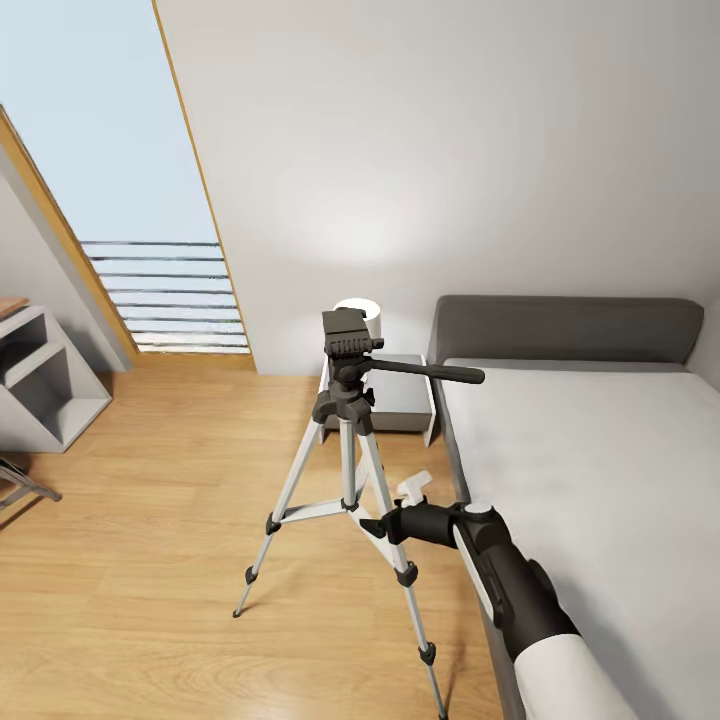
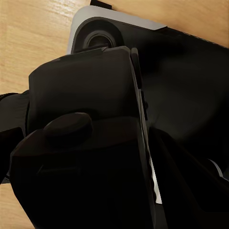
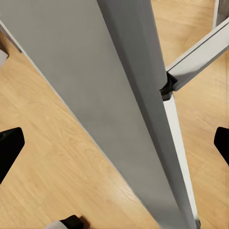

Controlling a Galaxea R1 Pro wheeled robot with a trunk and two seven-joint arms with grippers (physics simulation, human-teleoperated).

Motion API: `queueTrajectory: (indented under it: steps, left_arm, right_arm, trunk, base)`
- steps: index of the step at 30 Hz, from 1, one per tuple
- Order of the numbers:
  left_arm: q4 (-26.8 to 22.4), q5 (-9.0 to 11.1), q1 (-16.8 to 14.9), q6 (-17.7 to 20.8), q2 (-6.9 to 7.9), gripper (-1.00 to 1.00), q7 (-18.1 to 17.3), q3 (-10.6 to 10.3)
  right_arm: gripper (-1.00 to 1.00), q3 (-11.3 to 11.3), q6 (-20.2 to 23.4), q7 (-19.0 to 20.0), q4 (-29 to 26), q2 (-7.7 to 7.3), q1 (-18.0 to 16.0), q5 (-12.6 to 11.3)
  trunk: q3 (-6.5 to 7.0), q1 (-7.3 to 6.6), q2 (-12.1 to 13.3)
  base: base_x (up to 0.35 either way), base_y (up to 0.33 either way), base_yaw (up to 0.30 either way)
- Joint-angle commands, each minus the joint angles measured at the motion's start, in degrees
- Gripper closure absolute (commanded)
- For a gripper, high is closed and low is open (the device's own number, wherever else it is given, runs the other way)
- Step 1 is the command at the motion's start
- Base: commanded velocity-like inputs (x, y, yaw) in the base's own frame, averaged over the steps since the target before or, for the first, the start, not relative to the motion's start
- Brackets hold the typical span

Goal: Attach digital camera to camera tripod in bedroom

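Two grippers matter here, but only the right one point(image 1: 385, 522) is near the tripod point(image 1: 347, 440). From the head view the right arm reaches forward from the lower right, its gripper set against the tripod's near leg, about level with the brace joint and well below the pan head point(image 1: 347, 345). The right wrist view looks along a silver leg point(image 3: 119, 95) running lengthwise between the two dark fingertips point(image 3: 9, 148), which stand wide apart at either edge; the jaws are open around the leg and appear not to touch it. The tripod stands upright on the wood floor point(image 1: 150, 560), just beside the bed point(image 1: 600, 470), its handle point(image 1: 430, 372) pointing toward the bed and its top plate bare. The left wrist view is crowded with dark shapes at close range, one with a round knob point(image 2: 67, 126), which may be the camera; whether the left gripper holds it cannot be told. The relation that counts is height: the mounting plate lies up and away from the right gripper, along the tripod's vertical axis. The right arm seems placed to steady the leg, which would leave the left arm to bring the camera up to the plate.
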Motion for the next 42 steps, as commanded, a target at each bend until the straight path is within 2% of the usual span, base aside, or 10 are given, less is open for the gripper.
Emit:
queueTrajectory:
  steps: [1,22,23,42]
  left_arm:
    - [0.1,0.5,0.0,-0.1,0.01,1.00,-0.3,-0.5]
    - [0.1,0.5,0.0,-0.1,0.01,1.00,-0.3,-0.5]
    - [0.1,0.5,0.0,-0.1,0.01,1.00,-0.3,-0.5]
    - [0.1,0.5,0.0,-0.1,0.01,1.00,-0.3,-0.5]
  right_arm:
    - [-1.00,-0.1,0.0,0.4,0.0,0.06,0.0,0.6]
    - [-1.00,-0.2,-0.3,0.0,0.2,0.02,0.0,0.6]
    - [1.00,-0.2,-0.3,0.1,0.2,-0.01,0.0,0.6]
    - [1.00,-0.2,0.4,0.0,0.1,-0.27,0.0,0.3]
  trunk:
    - [-0.10,0.03,-0.1]
    - [-0.10,0.03,-0.1]
    - [-0.10,0.03,-0.1]
    - [-0.10,0.03,-0.1]
  base:
    - [0.000,0.000,0.000]
    - [0.000,0.000,0.000]
    - [0.000,0.000,0.000]
    - [0.000,0.000,0.000]
